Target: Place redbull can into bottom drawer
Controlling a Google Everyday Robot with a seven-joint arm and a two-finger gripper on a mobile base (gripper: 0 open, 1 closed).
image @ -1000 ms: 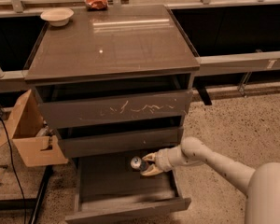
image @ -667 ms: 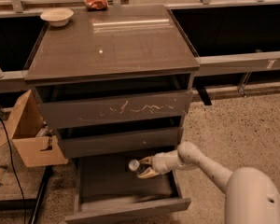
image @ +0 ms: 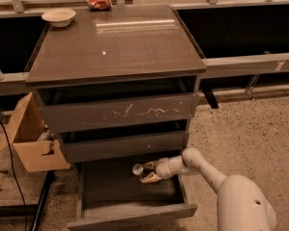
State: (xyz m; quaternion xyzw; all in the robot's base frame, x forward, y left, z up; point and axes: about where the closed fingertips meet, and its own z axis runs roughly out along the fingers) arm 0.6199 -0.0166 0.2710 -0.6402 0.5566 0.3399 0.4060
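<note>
The redbull can [image: 137, 169], silver top showing, sits clasped in the gripper [image: 144, 172] above the back of the bottom drawer [image: 135, 217], a shallow dark grey tray pulled open.

White arm [image: 202, 165] extended from lower right, end effector [image: 144, 172] low, clasping the redbull can [image: 137, 168]

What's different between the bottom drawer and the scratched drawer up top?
The bottom drawer is pulled out, its tray visible; the scratched drawer shows only its front. The bottom drawer's front is plain and shallow; the scratched drawer's is taller, with white marks. Both are dark grey. The gripper hangs over the bottom drawer, holding the redbull can.
</note>
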